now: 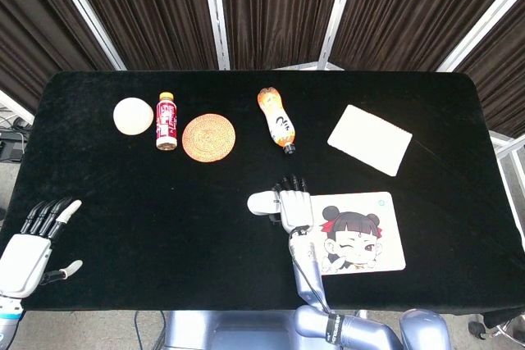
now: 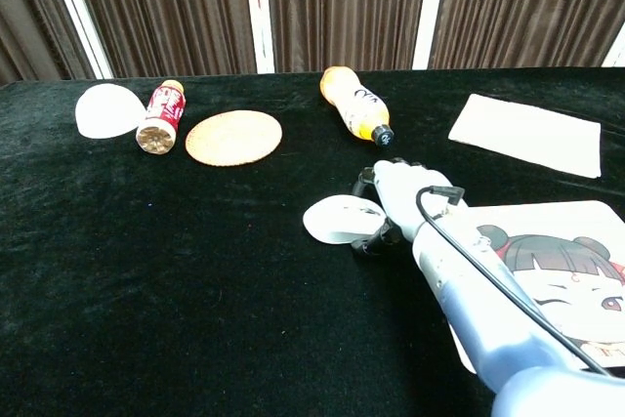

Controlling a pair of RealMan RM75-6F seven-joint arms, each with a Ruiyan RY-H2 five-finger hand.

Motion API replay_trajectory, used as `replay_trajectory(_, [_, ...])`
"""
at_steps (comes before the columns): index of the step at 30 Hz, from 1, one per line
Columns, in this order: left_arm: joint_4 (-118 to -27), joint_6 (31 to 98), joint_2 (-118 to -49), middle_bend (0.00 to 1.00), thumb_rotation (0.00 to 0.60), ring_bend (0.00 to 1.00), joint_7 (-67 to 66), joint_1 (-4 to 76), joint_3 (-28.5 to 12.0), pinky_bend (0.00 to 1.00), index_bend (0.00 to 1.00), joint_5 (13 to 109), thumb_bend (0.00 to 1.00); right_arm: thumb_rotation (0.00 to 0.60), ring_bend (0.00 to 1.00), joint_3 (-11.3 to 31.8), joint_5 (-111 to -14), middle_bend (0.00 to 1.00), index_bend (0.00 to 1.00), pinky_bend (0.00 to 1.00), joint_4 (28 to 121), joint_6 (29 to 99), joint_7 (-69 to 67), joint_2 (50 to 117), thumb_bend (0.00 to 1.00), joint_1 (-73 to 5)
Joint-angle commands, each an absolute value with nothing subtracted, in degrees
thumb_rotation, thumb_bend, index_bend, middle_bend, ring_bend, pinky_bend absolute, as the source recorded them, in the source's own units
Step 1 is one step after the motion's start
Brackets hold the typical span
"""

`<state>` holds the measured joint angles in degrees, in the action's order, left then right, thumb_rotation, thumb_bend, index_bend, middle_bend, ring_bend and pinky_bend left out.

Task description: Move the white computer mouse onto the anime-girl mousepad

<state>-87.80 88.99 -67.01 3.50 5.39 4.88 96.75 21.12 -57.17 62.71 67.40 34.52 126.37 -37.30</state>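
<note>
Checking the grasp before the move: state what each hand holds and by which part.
The right hand rests against the white mouse's right end; a closed grip cannot be confirmed. The left hand holds nothing, fingers apart.

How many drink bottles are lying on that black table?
2. A red bottle lies at the far left, between a white round object and a woven coaster. An orange bottle lies near the middle, beyond the right hand. None seem hidden.

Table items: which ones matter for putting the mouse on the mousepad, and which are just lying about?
Job:
white computer mouse
anime-girl mousepad
right hand, at the mouse

Lying about:
white upturned bowl
red bottle
round woven coaster
orange bottle
white cloth
left hand, idle at the table edge
</note>
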Motion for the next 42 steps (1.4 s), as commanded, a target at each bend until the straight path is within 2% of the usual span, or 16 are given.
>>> replay_trajectory(1, [-87.7,88.9,-67.0,0.00,0.600,0.00,3.5,5.4,4.9,0.00,0.00,96.8,0.12,0.600,0.00,20.9,-57.9,0.23,0.54,0.00,62.8,68.0,34.0,126.4,0.33,-37.3])
replay_trajectory(8, [-87.6,88.5,-67.1,0.00,0.600,0.00,3.7,5.5,4.7,0.00,0.00,96.5,0.12,0.600,0.00,19.9,-61.7,0.25,0.56,0.00,67.0,71.3,33.8,124.1,0.34,-36.8])
replay_trajectory(14, [-87.4,88.3,-67.3,0.00,0.600,0.00,3.1,5.4,4.5,0.00,0.00,96.4,0.12,0.600,0.00,17.8,-63.6,0.25,0.56,0.00,74.2,73.6,35.1,118.4,0.34,-34.2])
replay_trajectory(20, [-87.4,88.0,-67.6,0.00,0.600,0.00,2.2,5.4,4.4,0.00,0.00,96.3,0.12,0.600,0.00,15.8,-64.0,0.26,0.58,0.00,82.4,74.1,34.5,110.4,0.34,-30.7])
replay_trajectory(31, [-88.2,87.5,-67.9,0.00,0.600,0.00,0.1,5.2,5.2,0.00,0.00,97.4,0.12,0.600,0.00,9.3,-65.2,0.26,0.59,0.00,94.6,73.3,29.6,94.6,0.35,-23.9])
replay_trajectory(36, [-88.4,87.6,-68.0,0.00,0.600,0.00,-0.8,5.1,5.4,0.00,0.00,98.0,0.12,0.600,0.00,7.1,-65.8,0.26,0.59,0.00,97.3,71.6,27.6,89.2,0.34,-22.6])
replay_trajectory(42, [-88.6,87.6,-68.2,0.00,0.600,0.00,-1.5,4.9,5.4,0.00,0.00,98.0,0.12,0.600,0.00,5.6,-66.1,0.26,0.59,0.00,95.9,70.4,23.6,87.3,0.34,-21.3])
